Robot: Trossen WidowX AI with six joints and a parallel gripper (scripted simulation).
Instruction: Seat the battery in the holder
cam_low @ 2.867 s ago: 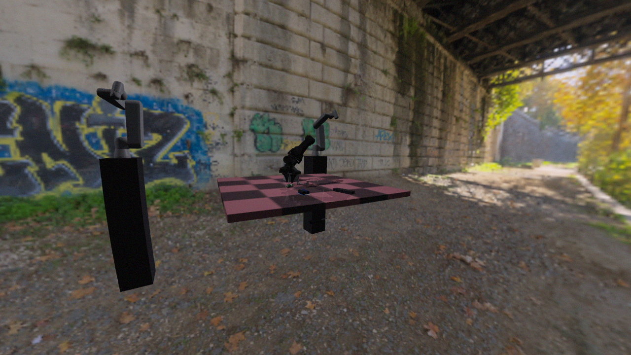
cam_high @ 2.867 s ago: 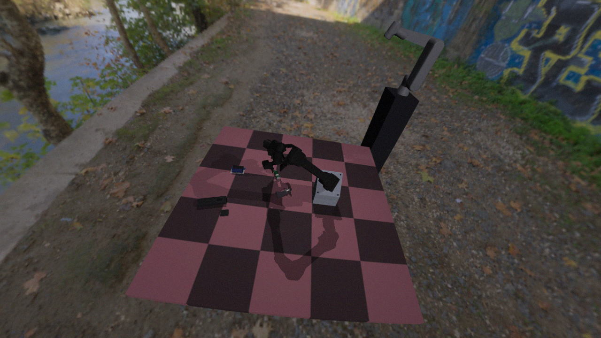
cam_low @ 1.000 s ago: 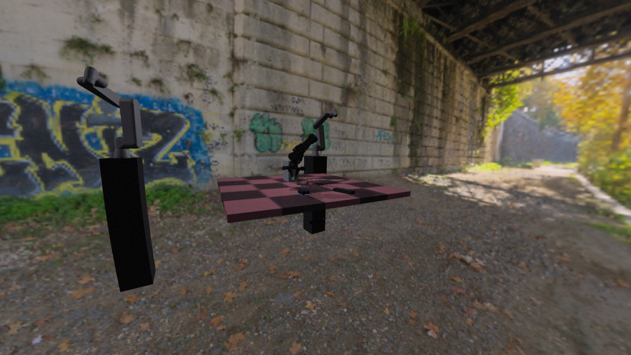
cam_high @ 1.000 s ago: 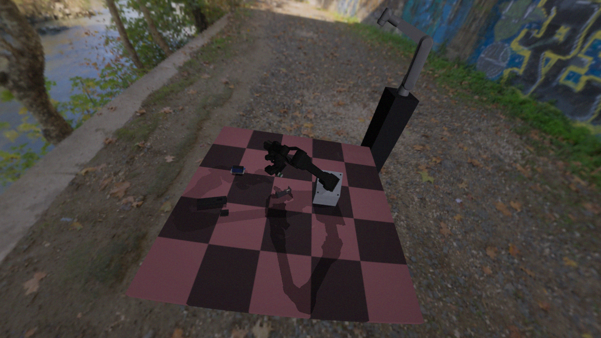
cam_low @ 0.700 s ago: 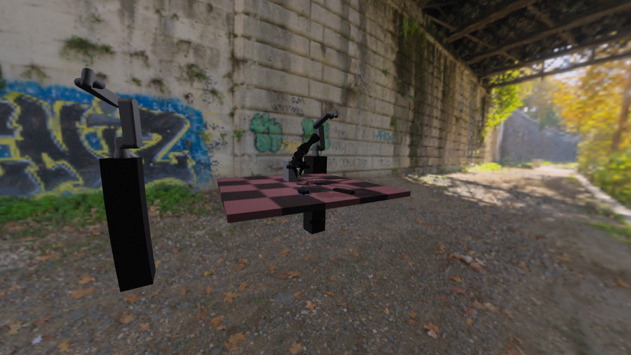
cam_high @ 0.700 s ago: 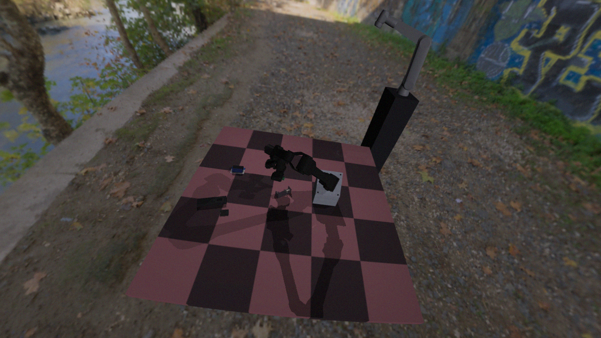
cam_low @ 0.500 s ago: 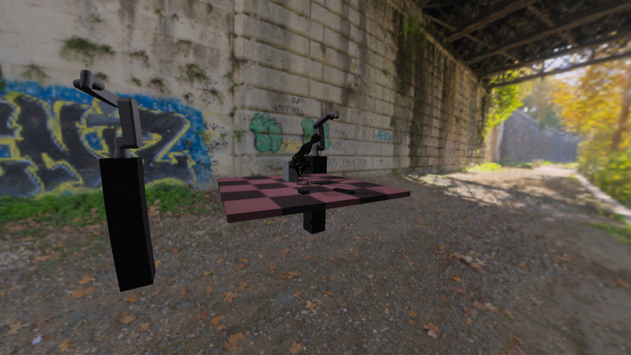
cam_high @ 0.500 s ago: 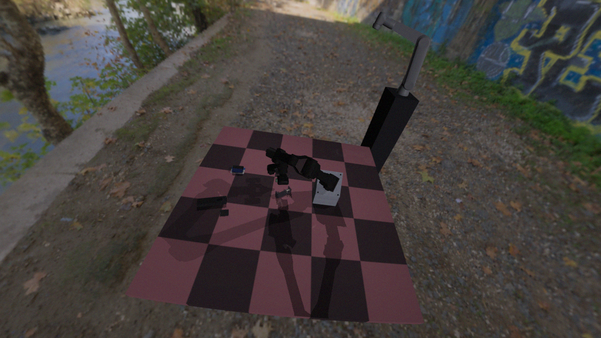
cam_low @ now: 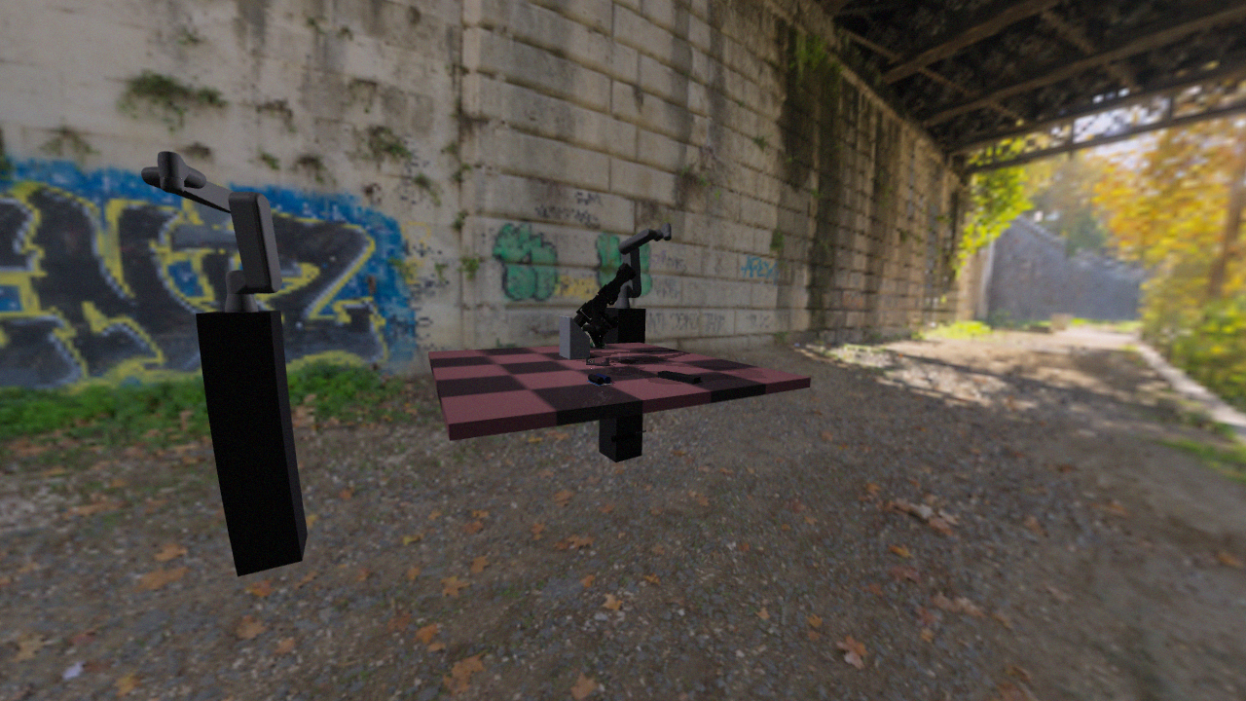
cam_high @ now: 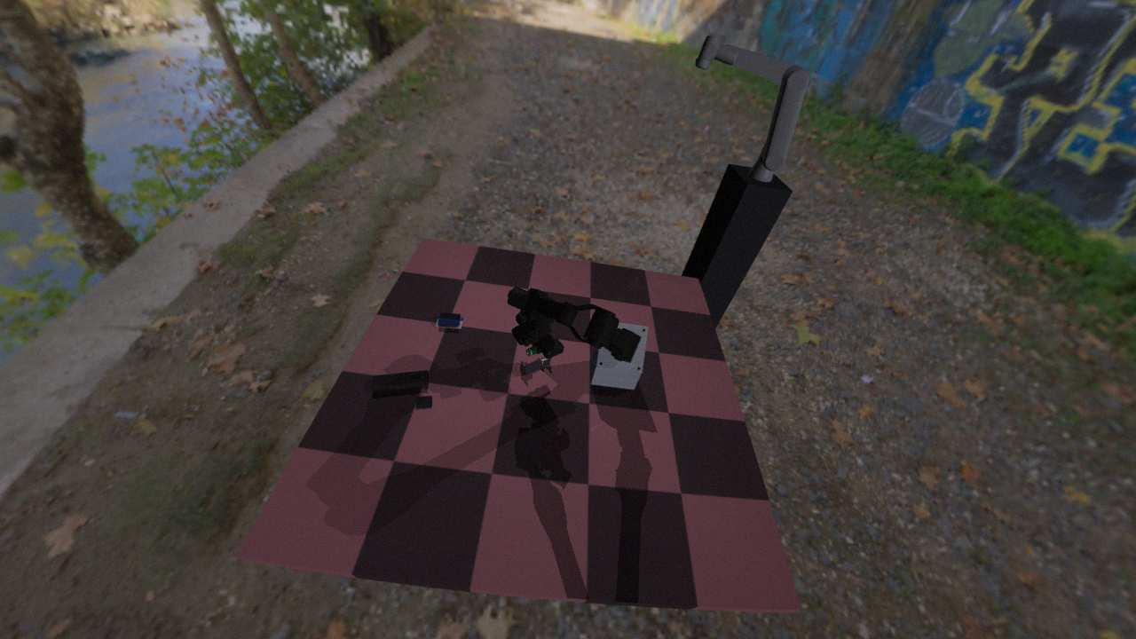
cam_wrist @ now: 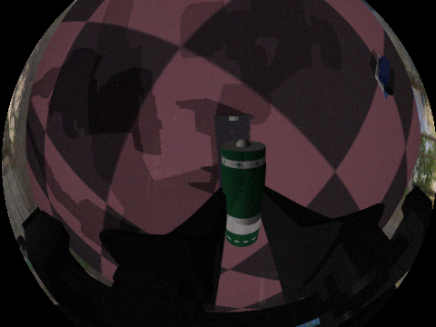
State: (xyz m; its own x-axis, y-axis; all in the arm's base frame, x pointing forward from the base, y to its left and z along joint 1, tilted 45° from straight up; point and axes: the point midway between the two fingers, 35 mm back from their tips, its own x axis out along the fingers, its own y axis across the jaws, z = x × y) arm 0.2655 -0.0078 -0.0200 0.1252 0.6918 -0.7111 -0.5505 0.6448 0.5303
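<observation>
The largest thing in play is the checkered table [cam_high: 730, 516] [cam_low: 488, 418] [cam_wrist: 291, 154], which gives the work a flat support. The black arm [cam_high: 556, 308] [cam_low: 606, 296] stands by the pale base block [cam_high: 618, 377] [cam_low: 570, 338] and reaches inward, its wrist folded down over the work. The long black block [cam_high: 399, 383] [cam_low: 678, 377] lies well apart, and the blue part [cam_high: 449, 321] [cam_low: 599, 379] [cam_wrist: 384, 73] sits off on another side; neither seems to have a role here. The gripper [cam_high: 530, 350] [cam_low: 592, 343] [cam_wrist: 242, 193] is narrowed on the green battery, a finger on either side of its body. That side grip leaves the terminal nub exposed beyond the fingers, presumably so the end can be guided under the lip. The holder [cam_high: 534, 367] [cam_wrist: 232, 129] rests on the table, partly hidden behind the battery in the wrist view. The battery [cam_high: 531, 350] [cam_wrist: 243, 191] appears above and close to it, not seated; whether any edge touches cannot be told. In the exterior view both are too small to judge. The likely step is alignment: turn the battery along the holder, match the flat end to the spring, then lower it level. The spring cannot be made out now, so its side should be confirmed first. A tilted entry could catch the terminal on the lip, and pushing through would load the holder. Release should wait until the battery lies straight.
</observation>
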